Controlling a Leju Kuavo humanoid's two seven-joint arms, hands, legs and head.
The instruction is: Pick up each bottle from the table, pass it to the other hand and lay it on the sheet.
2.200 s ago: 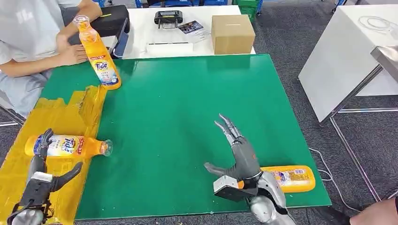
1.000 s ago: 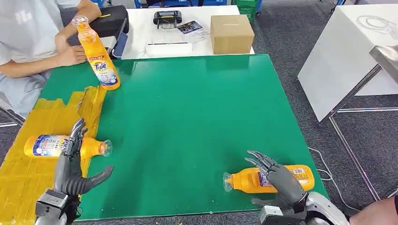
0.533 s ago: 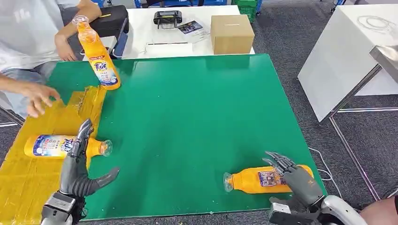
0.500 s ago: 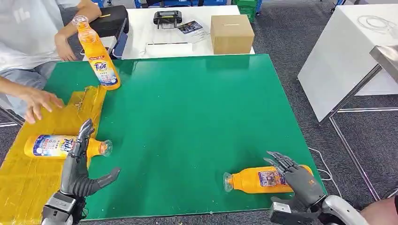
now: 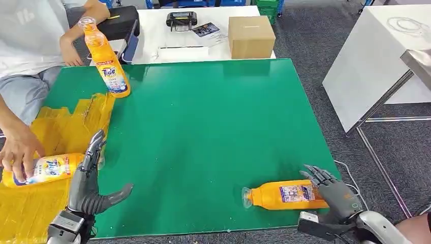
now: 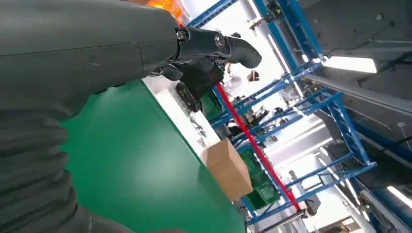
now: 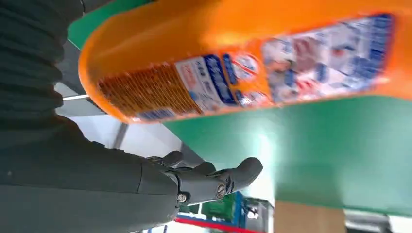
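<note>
The right hand (image 5: 336, 197) sits at the near right corner of the green desk (image 5: 203, 117), fingers spread and holding nothing; an orange bottle (image 5: 282, 195) lies on its side just beside it, base toward the hand, cap pointing toward the desk's middle; in the right wrist view the bottle's (image 7: 252, 63) labelled base fills the frame close above the fingers (image 7: 214, 182), and whether they touch it cannot be told for certain. The left hand (image 5: 87, 178) stands at the near left edge, fingers extended and apart, thumb out, empty; a second bottle (image 5: 40, 170) lies on the yellow sheet (image 5: 61, 132) just beside those fingers, with a person's hand (image 5: 18, 152) resting on its base end. A third bottle (image 5: 105, 61) stands upright at the far left of the desk, near the sheet's far edge; a cardboard box (image 5: 250, 35) sits on the white table (image 5: 152, 25) beyond.
</note>
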